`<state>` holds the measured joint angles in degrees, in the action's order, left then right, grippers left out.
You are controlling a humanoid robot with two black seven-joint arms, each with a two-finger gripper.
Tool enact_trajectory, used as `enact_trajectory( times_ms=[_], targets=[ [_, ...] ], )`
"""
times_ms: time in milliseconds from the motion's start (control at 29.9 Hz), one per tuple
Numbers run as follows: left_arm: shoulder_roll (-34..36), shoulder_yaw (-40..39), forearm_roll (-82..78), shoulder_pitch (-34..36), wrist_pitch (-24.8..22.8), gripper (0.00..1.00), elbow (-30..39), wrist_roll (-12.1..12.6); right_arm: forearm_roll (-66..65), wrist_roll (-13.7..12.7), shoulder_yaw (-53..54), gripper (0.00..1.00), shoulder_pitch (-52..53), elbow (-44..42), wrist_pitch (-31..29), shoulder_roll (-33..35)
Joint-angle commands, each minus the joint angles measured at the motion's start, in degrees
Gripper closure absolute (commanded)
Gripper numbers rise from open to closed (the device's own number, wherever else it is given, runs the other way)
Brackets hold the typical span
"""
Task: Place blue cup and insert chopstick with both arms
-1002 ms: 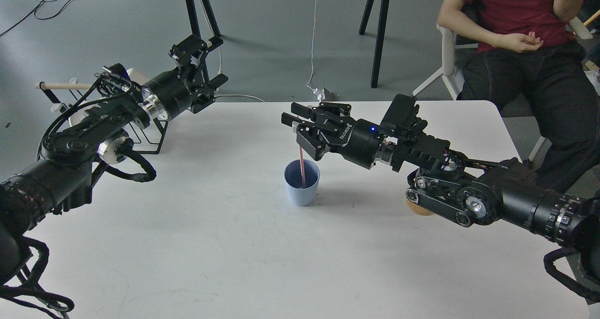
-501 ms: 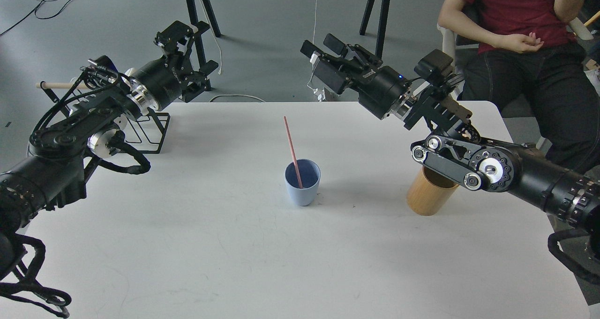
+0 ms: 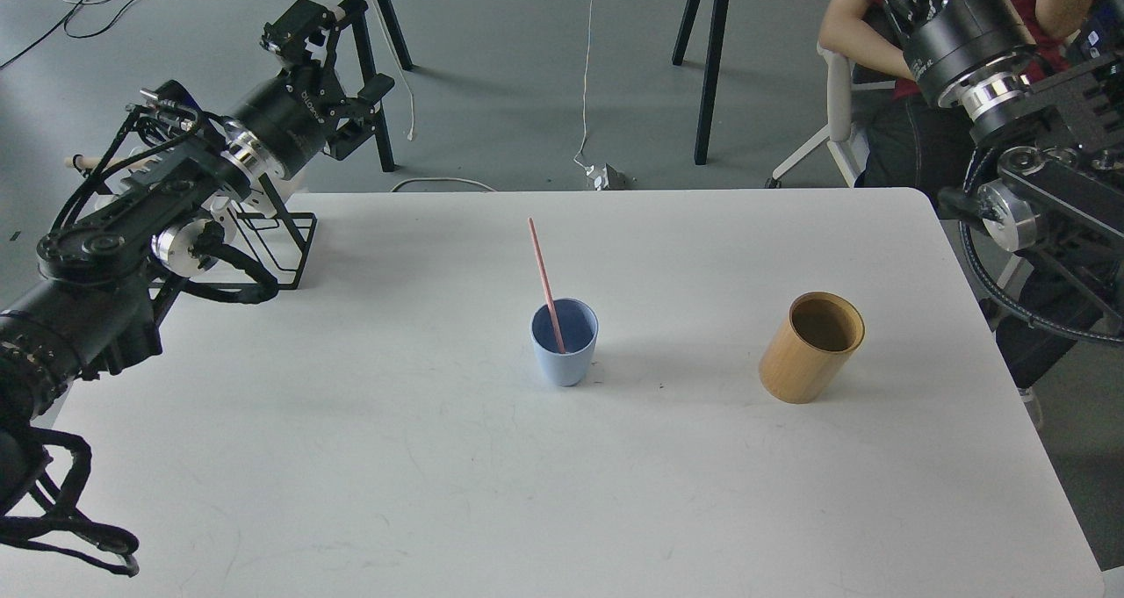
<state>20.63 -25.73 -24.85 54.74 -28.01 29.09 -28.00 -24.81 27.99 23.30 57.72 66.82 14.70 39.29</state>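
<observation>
One pink chopstick (image 3: 546, 282) stands in the blue cup (image 3: 564, 343) near the middle of the white table (image 3: 439, 475), leaning left, with a tan wooden cylinder (image 3: 810, 347) well apart to its right. Left gripper (image 3: 338, 75) hangs beyond the table's far-left edge, fingers spread and empty; the right gripper's fingers are cut off at the top edge, so I cannot tell their state.

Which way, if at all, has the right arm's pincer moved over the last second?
Yes. It was just above the blue cup; now the right arm has swung up and right, past the wooden cylinder, its pincer out of view.

left arm (image 3: 132, 229) raised, fingers (image 3: 299, 32) spread | right arm (image 3: 1027, 141) raised, fingers off-frame
</observation>
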Motion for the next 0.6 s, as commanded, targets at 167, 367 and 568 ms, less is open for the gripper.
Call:
enact_trajectory(
  times_ms=[167,367,568],
  targets=[
    [-0.2,-0.4,0.6,-0.1,0.0,0.02,0.4,0.0,23.5,0.0,9.7,0.25,-5.9,2.7,-14.8,1.8],
    [-0.2,-1.3,0.6,-0.3,0.0,0.02,1.3,0.0,25.8,0.0,10.7,0.00,-9.6,2.3,-27.2,-0.9],
    [-0.8,-1.3,0.6,-0.3,0.0,0.02,1.3,0.0,25.9,0.0,11.1,0.00,-9.9,2.5,-28.0,-3.6]
  ],
)
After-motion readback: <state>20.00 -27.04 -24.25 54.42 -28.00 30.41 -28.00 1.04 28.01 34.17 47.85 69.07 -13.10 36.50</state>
